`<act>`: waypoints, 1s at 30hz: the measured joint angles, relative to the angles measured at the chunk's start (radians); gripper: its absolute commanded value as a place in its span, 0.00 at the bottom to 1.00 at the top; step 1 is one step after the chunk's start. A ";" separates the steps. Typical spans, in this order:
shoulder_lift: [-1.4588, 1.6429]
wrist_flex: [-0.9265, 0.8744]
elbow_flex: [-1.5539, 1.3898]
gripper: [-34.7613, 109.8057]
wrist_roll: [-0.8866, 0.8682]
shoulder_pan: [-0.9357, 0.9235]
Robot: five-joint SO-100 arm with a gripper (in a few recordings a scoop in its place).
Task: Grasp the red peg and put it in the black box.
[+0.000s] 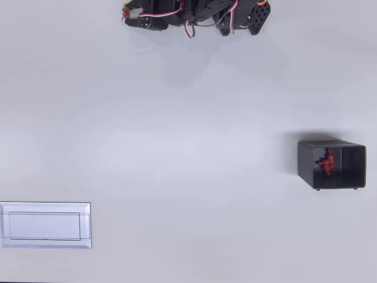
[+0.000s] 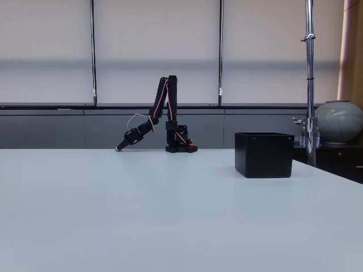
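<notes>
Overhead view: the black box (image 1: 331,164) sits at the right edge of the frame, a little below mid-height, on the white bench (image 1: 177,147). Red pegs (image 1: 326,162) lie inside it, a small bright cluster against the left part of the dark floor; the glossy inner walls blur the count, so I cannot tell how many there are.

A flat white rectangular plate (image 1: 45,225) lies at the lower left of the frame, well apart from the box.

The arm (image 1: 194,13) is folded at the top centre of that frame, black with red and white wires. Its tool (image 1: 128,16) points toward the upper left, low near the bench and far from the box. Whether its fingers are spread or pressed together I cannot tell; too small and dark.

Fixed view: arm (image 2: 167,116) stands at centre, folded over, tool (image 2: 121,147) tip down close to the bench (image 2: 170,215) left of the base. Black box (image 2: 264,154) right of centre, upright. Grey round jar (image 2: 339,121) at far right, behind the bench.
</notes>
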State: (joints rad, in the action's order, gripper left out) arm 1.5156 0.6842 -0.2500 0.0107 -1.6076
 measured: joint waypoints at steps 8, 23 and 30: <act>-0.189 -0.015 0.129 0.24 0.035 0.026; -0.399 0.149 0.229 0.24 0.046 0.272; -0.411 0.238 0.229 0.24 0.028 0.514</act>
State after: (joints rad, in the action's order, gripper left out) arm 1.1045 0.9219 -0.0215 0.0383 -1.0937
